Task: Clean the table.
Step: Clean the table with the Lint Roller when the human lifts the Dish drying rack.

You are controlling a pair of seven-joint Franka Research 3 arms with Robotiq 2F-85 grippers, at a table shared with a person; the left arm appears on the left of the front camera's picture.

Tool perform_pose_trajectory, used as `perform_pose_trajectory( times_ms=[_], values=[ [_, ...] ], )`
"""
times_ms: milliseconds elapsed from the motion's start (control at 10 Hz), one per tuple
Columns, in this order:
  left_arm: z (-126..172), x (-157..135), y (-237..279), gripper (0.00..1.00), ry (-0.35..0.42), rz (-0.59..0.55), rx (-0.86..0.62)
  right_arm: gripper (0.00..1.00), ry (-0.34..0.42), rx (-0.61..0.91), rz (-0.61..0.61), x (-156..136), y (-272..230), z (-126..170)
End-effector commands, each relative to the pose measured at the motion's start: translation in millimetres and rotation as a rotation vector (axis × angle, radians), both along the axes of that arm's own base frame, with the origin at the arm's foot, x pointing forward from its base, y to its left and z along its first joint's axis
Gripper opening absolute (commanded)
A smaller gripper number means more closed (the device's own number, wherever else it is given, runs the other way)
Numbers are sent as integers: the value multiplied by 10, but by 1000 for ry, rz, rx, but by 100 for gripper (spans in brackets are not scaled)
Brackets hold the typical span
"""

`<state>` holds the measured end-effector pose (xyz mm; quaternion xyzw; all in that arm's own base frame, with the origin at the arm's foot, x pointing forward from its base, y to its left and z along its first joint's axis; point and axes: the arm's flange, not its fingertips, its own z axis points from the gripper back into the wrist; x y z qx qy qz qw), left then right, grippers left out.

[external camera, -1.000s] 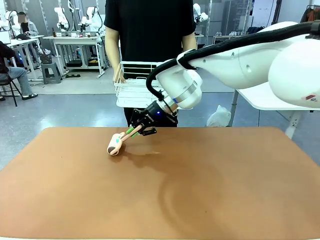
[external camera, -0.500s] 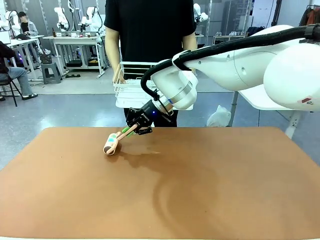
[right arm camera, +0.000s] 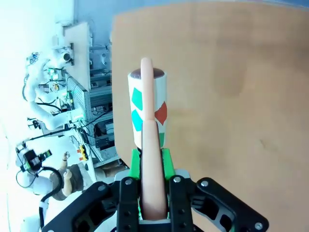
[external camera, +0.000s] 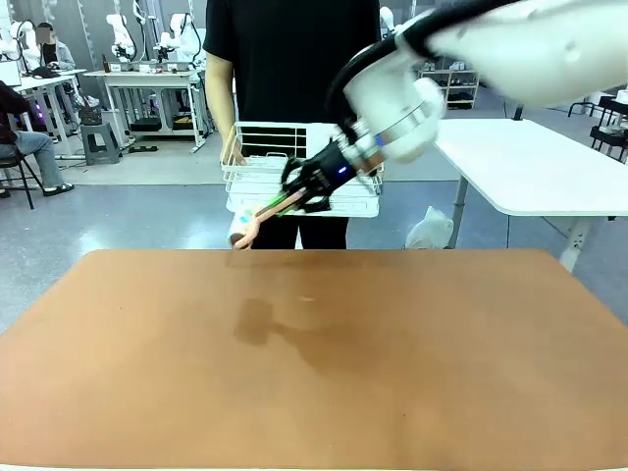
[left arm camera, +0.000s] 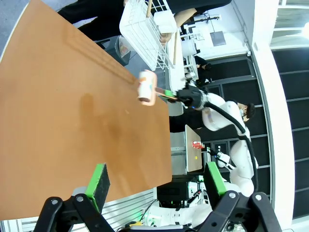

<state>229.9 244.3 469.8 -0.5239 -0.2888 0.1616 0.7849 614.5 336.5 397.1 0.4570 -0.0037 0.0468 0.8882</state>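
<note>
Right hand (external camera: pixel 290 202): clamped on the pink handle of a lint roller (external camera: pixel 241 229), a green pad on either side (plain from its own wrist view).
Right arm: reaches across the middle, hand slanting down to the left, roller held clear of the surface at the far edge.
Left hand (left arm camera: pixel 157 180): fingers spread wide, nothing between them.
Bench (external camera: pixel 314 373): terracotta top, roller's shadow on it.

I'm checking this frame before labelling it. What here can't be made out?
- Front view: how the right hand grips the lint roller, motion-blurred.
- Front view: what lies in the wire basket, hidden by the arm and mesh.
- All views: fine dust on the table, too small to see.
- Left wrist view: base of the left hand, cut by the bottom edge.
</note>
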Motion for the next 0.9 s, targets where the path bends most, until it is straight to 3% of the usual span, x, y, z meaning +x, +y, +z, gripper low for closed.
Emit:
perform_pose_trajectory(
  times_ms=[0, 300, 600, 800],
  values=[
    [17, -3, 34, 100, -26, -9, -8, 21, -28, -78, 36, -663, -742, 296],
    [17, -3, 34, 100, -26, -9, -8, 21, -44, -342, -52, -1164, -1564, 723],
    [17, -3, 34, 100, -26, -9, -8, 21, -12, -631, -101, -1639, -2268, 966],
    [17, -3, 34, 100, -26, -9, -8, 21, 26, -711, -166, -1817, -2673, 996]
  ],
)
